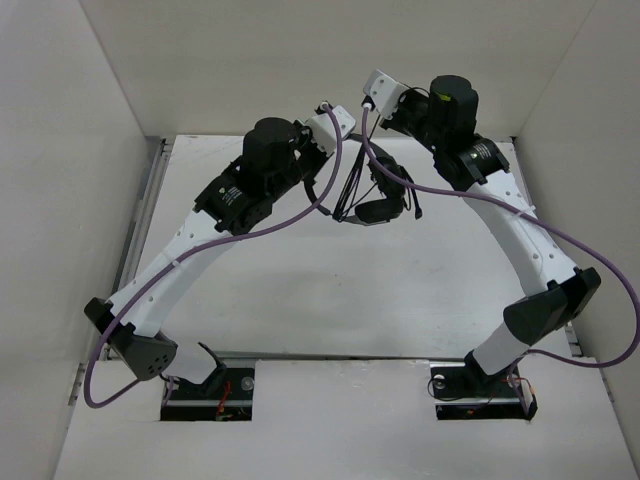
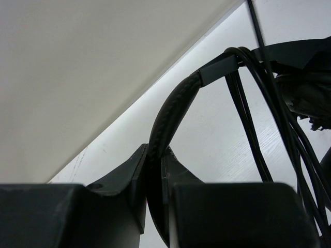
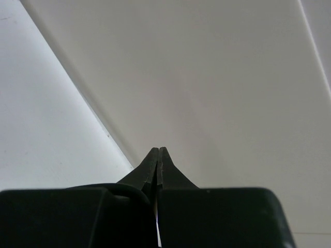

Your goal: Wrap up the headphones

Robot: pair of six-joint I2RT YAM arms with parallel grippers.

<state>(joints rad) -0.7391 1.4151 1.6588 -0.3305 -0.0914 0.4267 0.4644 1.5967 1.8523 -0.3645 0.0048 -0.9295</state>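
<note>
My left tool (image 2: 154,155) is clamped on the padded band of the headphones (image 2: 173,108), with its jaws slightly open around it. I judge that grip is there to keep the set lifted and steady, so the band serves as a spool. The headphones (image 1: 380,195) hang between the two arms, above the far middle of the worktop (image 1: 300,290) – whether an earcup touches it I cannot tell. Several loops of the thin cable (image 2: 248,129) already lie over the band just beyond my grip and trail down beside the earcup, so the wrapping looks well under way. To the right of the headphones and higher, my right tool (image 3: 158,151) is closed tip to tip. A thin black strand curves into the base of its jaws – I take that for the cable's free end, pinched to keep the loops taut.
</note>
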